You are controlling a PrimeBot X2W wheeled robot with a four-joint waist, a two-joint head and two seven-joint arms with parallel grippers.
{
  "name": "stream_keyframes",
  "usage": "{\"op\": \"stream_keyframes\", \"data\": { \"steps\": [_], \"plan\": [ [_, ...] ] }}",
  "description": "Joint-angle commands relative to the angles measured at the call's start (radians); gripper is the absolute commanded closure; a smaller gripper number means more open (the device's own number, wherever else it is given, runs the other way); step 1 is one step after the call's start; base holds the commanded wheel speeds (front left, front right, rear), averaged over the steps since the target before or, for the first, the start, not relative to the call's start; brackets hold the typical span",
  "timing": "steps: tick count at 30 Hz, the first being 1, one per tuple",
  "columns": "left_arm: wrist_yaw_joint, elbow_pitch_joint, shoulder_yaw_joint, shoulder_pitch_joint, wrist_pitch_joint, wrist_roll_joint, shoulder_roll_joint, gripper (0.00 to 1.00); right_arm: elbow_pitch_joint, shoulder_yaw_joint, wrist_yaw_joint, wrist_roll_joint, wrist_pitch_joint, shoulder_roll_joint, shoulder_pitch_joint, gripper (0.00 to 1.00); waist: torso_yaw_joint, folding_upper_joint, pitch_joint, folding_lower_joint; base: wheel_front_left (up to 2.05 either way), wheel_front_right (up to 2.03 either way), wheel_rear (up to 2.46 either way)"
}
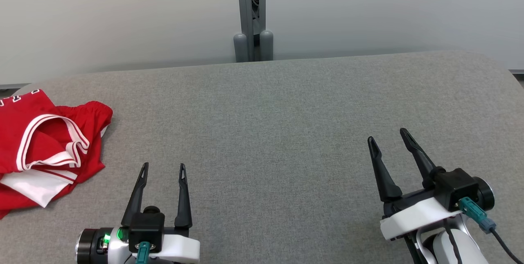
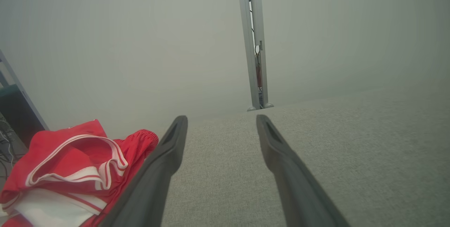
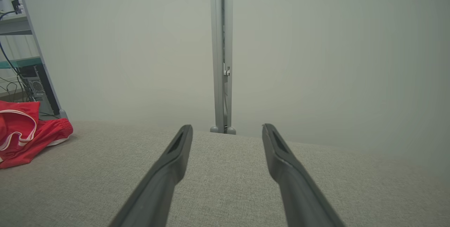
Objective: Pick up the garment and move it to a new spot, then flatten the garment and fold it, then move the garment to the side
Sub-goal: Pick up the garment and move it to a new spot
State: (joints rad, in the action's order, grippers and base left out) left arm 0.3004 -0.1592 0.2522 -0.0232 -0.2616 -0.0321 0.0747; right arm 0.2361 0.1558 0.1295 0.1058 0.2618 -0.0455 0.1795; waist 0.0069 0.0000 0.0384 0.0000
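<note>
A red garment [image 1: 45, 145] with white trim lies crumpled at the far left of the grey table, partly cut off by the head view's left edge. It also lies low on the left in the left wrist view, garment [image 2: 70, 170], and at the left edge of the right wrist view, garment [image 3: 24, 132]. My left gripper [image 1: 163, 169] hovers open near the front edge, a little to the right of the garment, with nothing between its fingers. My right gripper [image 1: 388, 137] stands open at the lower right, far from the garment and empty.
The grey fabric-covered table [image 1: 270, 125] spreads wide between the grippers and beyond. A grey post [image 1: 250, 14] stands against the pale wall behind the table's far edge. Shelving with cables [image 3: 24, 61] stands off the table's left side.
</note>
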Motion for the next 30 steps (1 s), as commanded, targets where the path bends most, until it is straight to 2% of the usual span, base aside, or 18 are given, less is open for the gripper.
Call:
{"op": "stream_keyframes", "data": {
  "steps": [1, 5, 13, 30],
  "plan": [
    [-0.005, -0.005, -0.007, 0.006, -0.004, 0.004, -0.001, 0.00, -0.001, -0.003, 0.002, 0.005, 0.006, -0.010, 0.005, 0.00, 0.002, 0.0000, 0.002, 0.0000, 0.00, 0.00, 0.00],
    [-0.011, -0.012, -0.013, -0.009, -0.004, 0.000, -0.005, 0.00, -0.014, 0.005, 0.002, 0.010, 0.006, -0.009, 0.009, 0.00, 0.023, 0.0000, 0.007, 0.0000, 0.00, 0.00, 0.00],
    [-0.018, -0.019, -0.036, -0.007, -0.004, -0.012, -0.009, 0.00, -0.025, 0.022, 0.002, 0.006, 0.006, -0.008, -0.008, 0.00, 0.118, 0.0000, 0.004, 0.0000, 0.00, 0.00, 0.00],
    [-0.025, 0.004, -0.074, 0.063, -0.004, 0.002, -0.015, 0.00, -0.014, 0.079, 0.002, -0.008, 0.005, -0.009, -0.044, 0.00, 0.430, 0.0000, -0.051, 0.0000, 0.00, 0.00, 0.00]
  ]
}}
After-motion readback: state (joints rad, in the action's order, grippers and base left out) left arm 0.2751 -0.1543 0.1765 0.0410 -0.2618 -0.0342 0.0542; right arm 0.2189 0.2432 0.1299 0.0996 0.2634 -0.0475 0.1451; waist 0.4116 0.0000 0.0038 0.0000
